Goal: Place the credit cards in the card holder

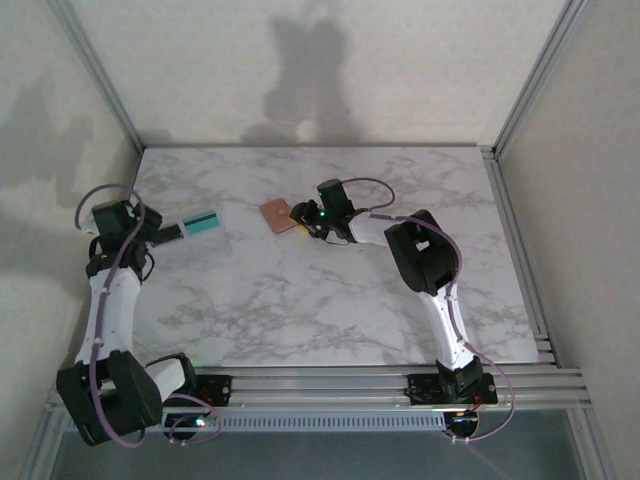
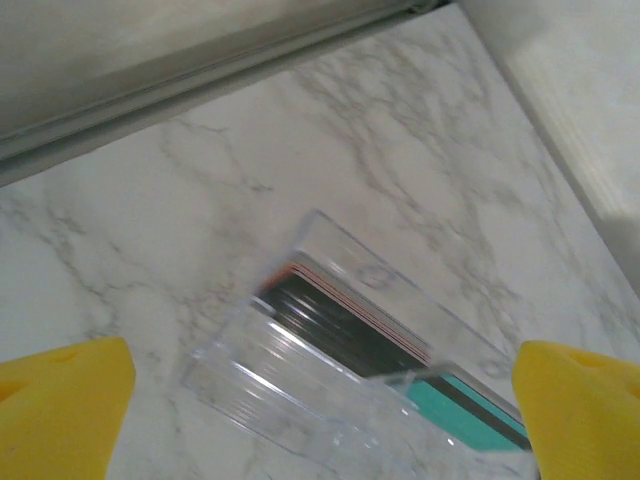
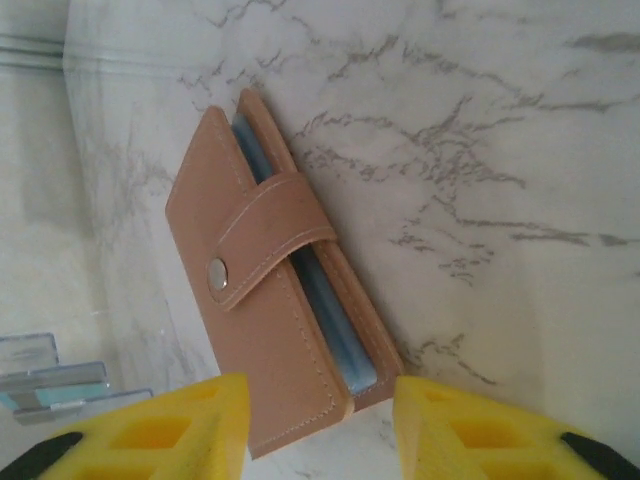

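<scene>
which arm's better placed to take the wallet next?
Right. The right tool brackets the near end of the wallet on the table. The left tool hangs open over the cards in their clear case, away at the left.

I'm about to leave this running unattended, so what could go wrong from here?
1. The wallet is snapped shut by its strap, so no card can go in yet. The right hand flanks only its near end, so it might swivel or slip.
2. The cards lie stacked in a clear case in front of the open left hand, which might catch the case or take several cards at once.
</scene>
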### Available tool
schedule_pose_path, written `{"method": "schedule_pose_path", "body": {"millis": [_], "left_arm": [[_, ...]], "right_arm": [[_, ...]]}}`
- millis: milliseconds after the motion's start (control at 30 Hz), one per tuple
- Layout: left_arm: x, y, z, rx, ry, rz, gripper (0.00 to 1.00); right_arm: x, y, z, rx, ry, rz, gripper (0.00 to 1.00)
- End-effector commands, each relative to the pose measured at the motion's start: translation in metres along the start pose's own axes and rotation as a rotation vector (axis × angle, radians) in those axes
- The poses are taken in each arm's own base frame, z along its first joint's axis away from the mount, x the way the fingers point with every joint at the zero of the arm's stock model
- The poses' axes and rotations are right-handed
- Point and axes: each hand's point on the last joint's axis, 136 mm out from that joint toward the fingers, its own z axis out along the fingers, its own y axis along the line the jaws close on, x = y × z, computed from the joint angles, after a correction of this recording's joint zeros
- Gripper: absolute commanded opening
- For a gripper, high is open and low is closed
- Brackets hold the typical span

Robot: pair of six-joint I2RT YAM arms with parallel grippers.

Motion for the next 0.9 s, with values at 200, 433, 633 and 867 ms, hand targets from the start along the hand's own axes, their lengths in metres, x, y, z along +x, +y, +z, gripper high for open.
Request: {"method": "schedule_pose_path", "body": {"millis": [200, 433, 633, 867], "left_arm": [[0.002, 0.051, 0.029, 0.005, 0.116, -0.2, 0.98], [0.021, 0.057, 0.041, 0.048, 0.189, -0.215, 1.0], [0.046, 0.049, 0.046, 0.128, 0.278, -0.193, 1.0], [0.073, 0.037, 0.044, 0.189, 0.348, -0.187, 1.0]], "right_arm": [[0.008, 0.015, 0.021, -0.031, 0.013, -0.012, 0.22], [0.009, 0.02, 0.023, -0.066, 0.023, -0.023, 0.11], [0.019, 0.032, 0.003, -0.109, 0.045, -0.067, 0.0], [0.047, 0.033, -0.05, -0.124, 0.075, -0.073, 0.0]]}}
